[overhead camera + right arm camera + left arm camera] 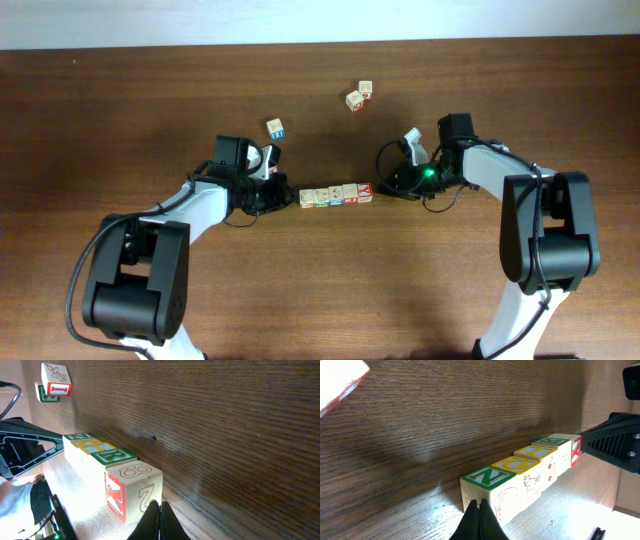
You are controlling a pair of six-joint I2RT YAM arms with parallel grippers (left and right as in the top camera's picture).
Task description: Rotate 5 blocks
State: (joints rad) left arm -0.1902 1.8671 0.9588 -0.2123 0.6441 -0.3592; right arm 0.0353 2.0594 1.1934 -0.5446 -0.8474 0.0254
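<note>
While the five blocks (336,195) lie in one tight row on the worktop (150,100) | left tool (479,521) pinched shut, empty, at the N end | right tool (160,519) likewise shut and empty at the other end | probably bracketing the row to pivot it

Five blocks (336,194) lie in one row on the desk (150,100), with the left pincer (289,197) and right pincer (381,189) at its ends.

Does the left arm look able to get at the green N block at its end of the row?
Probably yes: the left gripper, shut, sits right at the N block, with nothing between them.
</note>
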